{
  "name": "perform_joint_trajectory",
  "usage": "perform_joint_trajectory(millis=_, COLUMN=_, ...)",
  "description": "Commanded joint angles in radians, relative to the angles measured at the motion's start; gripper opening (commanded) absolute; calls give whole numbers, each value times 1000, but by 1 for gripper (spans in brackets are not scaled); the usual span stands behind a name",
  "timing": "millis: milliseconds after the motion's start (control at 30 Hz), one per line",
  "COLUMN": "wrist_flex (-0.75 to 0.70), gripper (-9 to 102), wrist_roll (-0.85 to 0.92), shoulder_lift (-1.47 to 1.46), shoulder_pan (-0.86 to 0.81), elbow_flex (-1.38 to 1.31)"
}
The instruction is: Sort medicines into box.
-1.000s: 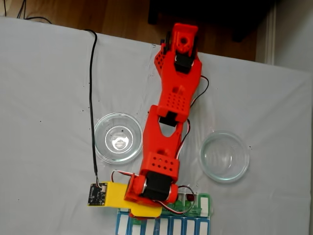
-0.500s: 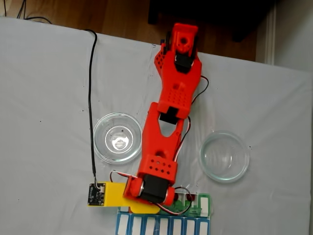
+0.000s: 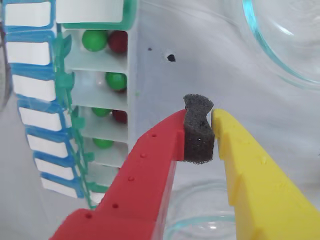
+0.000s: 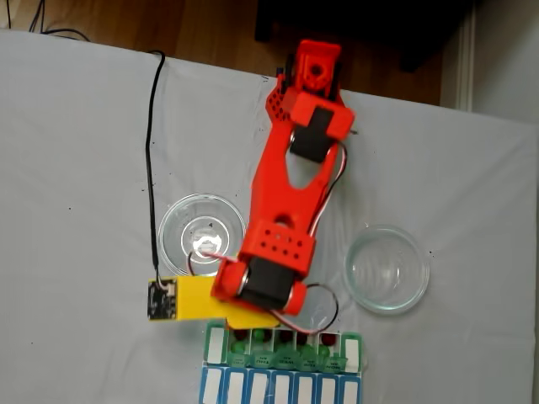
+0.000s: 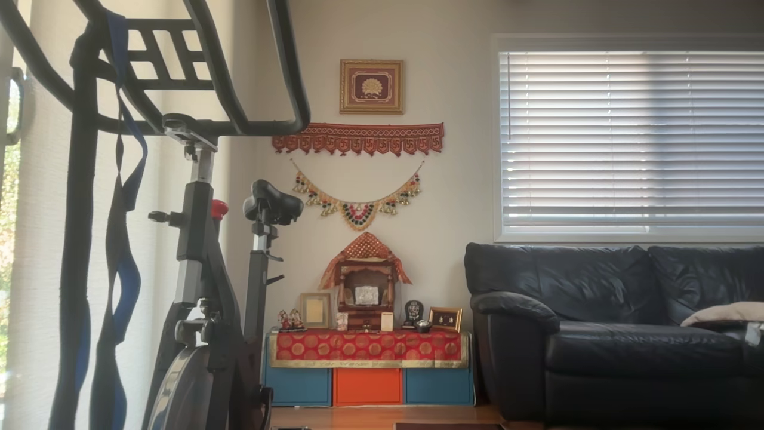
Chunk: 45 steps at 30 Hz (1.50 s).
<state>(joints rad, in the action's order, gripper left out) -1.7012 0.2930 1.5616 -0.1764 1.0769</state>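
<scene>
In the wrist view the box lies at the left with its green lids folded open. Its compartments hold medicines: a green ball beside a dark red one, another green ball and more below. My gripper hangs to the right of the box, over the white cloth. Its red and yellow fingers are shut, with only the black foam pad between them and no ball. In the fixed view the gripper sits just above the box, partly hidden under the arm.
Two round glass dishes stand on either side of the arm. A blue-framed row of white lids runs along the box's lower side. A black cable crosses the cloth. The other view shows an exercise bike and a sofa.
The arm has pulled back from the box toward the dishes, uncovering the row of compartments with the balls inside.
</scene>
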Motion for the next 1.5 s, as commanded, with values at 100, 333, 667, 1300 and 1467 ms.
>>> perform_joint_trajectory(millis=100, wrist_flex=463, gripper=1, wrist_roll=-242, shoulder_lift=637, shoulder_pan=112, elbow_flex=548)
perform_joint_trajectory(millis=333, wrist_flex=650, gripper=1, wrist_roll=-353, shoulder_lift=678, shoulder_pan=236, elbow_flex=647)
perform_joint_trajectory(millis=667, wrist_flex=1198, gripper=1, wrist_roll=-494, shoulder_lift=686, shoulder_pan=341, elbow_flex=902)
perform_joint_trajectory(millis=1300, wrist_flex=1318, gripper=1, wrist_roll=-511, shoulder_lift=242, shoulder_pan=397, elbow_flex=696)
perform_joint_trajectory(millis=1467, wrist_flex=1293, gripper=1, wrist_roll=-492, shoulder_lift=227, shoulder_pan=390, elbow_flex=695)
